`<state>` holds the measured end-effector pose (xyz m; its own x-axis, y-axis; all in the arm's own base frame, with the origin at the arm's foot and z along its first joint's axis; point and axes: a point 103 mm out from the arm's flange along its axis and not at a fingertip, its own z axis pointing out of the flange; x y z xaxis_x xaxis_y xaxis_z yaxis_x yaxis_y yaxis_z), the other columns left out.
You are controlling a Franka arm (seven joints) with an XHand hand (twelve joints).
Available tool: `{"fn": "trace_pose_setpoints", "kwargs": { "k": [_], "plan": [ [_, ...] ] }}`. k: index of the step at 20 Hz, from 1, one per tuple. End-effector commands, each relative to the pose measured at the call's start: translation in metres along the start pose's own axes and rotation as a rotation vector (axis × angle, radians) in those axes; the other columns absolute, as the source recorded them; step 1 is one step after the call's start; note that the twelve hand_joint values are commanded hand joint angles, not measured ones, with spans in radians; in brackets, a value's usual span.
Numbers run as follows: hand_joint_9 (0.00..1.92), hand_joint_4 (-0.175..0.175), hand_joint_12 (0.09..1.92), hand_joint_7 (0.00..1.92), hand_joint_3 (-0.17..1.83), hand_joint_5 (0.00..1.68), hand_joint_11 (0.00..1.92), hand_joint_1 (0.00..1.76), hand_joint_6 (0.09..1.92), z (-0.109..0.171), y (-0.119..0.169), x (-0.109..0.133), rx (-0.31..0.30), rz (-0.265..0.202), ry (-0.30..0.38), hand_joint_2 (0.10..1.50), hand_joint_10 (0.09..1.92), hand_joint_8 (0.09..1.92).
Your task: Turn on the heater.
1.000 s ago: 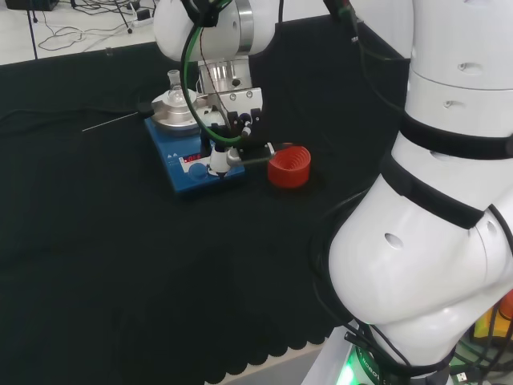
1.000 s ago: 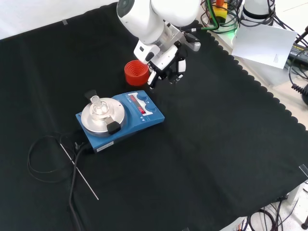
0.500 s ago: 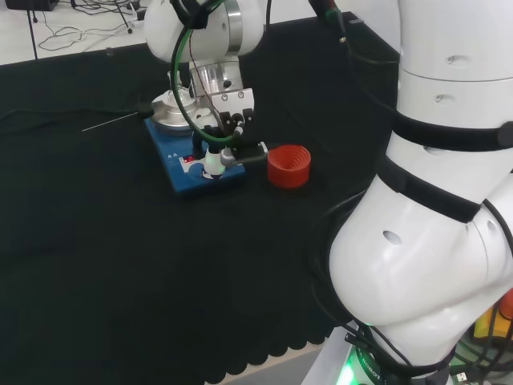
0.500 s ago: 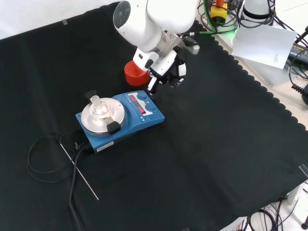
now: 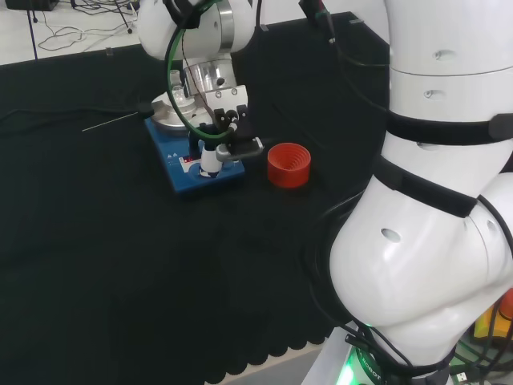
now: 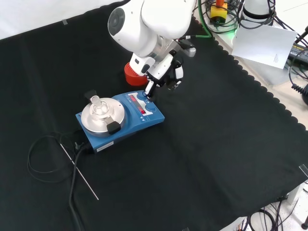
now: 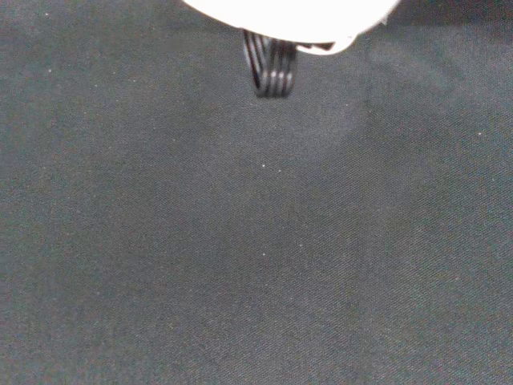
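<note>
The heater (image 6: 120,121) is a blue unit on the black tabletop (image 6: 216,144), with a round silver plate carrying a small glass flask (image 6: 96,103) and a red-lit front panel. The hand (image 6: 163,77) has shifted from beside the red ribbed stand (image 5: 288,164) to over the heater's panel, fingers extended down toward its control corner. A thin rod (image 6: 79,172) and black cable lie just beside the heater.

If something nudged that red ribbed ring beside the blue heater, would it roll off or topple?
Probably neither: the red ribbed ring sits flat, open end up, low and wide. It looks light, so it may slide on the black cloth. Tipped on edge, it might roll.
</note>
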<state>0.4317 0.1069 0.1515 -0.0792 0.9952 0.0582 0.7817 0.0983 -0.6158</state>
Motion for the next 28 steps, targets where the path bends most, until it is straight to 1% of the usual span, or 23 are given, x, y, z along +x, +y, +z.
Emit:
{"fn": "trace_pose_setpoints", "kwargs": {
  "k": [1,5,12,18,28],
  "plan": [
    [1.65,-0.054,1.43,1.63,1.08,0.28,1.16,1.47,0.87,0.000,0.003,-0.005,0.007,0.005,-0.004,0.69,1.53,1.57],
    [1.65,-0.054,1.43,1.63,1.08,0.28,1.16,1.47,0.86,0.001,0.006,-0.006,0.011,0.010,-0.004,0.69,1.53,1.57],
    [1.65,-0.053,1.43,1.62,1.09,0.28,1.17,1.47,0.86,0.004,0.011,-0.010,-0.001,0.011,0.001,0.69,1.53,1.57],
    [1.65,-0.053,1.43,1.62,1.09,0.28,1.17,1.46,0.86,0.005,0.013,-0.011,0.008,0.003,0.006,0.69,1.53,1.57],
    [1.65,-0.053,1.43,1.62,1.09,0.28,1.17,1.46,0.86,0.007,0.017,-0.010,0.018,0.010,-0.001,0.69,1.53,1.57]
  ]
}}
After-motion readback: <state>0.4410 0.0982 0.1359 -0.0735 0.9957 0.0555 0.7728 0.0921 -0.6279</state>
